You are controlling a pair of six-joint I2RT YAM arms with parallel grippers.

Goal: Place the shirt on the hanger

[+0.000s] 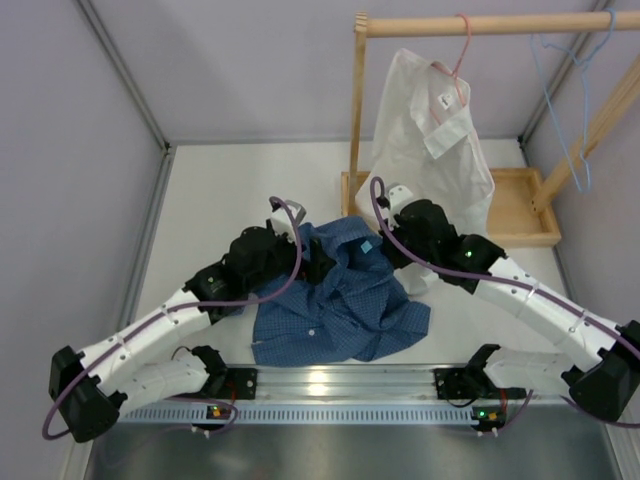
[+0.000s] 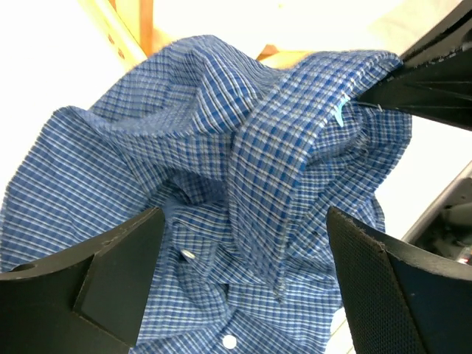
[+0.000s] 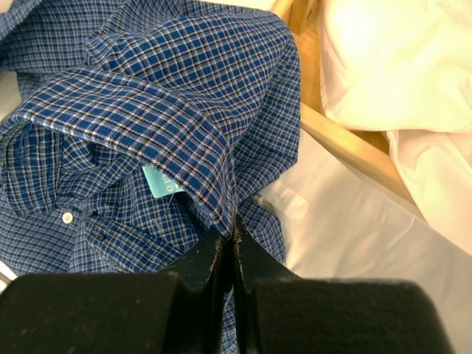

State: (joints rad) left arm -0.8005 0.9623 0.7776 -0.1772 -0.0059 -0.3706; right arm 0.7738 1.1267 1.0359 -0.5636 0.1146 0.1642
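The blue checked shirt (image 1: pixel 345 300) lies crumpled on the table between the arms. My right gripper (image 3: pixel 233 221) is shut on the shirt's collar (image 3: pixel 147 125), pinching its edge; a light blue tag (image 3: pixel 160 181) shows under the collar. My left gripper (image 2: pixel 243 258) is open, its fingers (image 2: pixel 118 273) spread either side of the shirt's raised collar fold (image 2: pixel 280 162) just above the cloth. The light blue wire hanger (image 1: pixel 570 110) hangs from the wooden rail (image 1: pixel 490 24) at the far right, away from both grippers.
A white shirt (image 1: pixel 430 140) hangs on a pink hanger (image 1: pixel 460 50) from the rail. The wooden rack base tray (image 1: pixel 520 210) stands behind the shirt, its edge showing in the right wrist view (image 3: pixel 346 147). Grey walls close in both sides.
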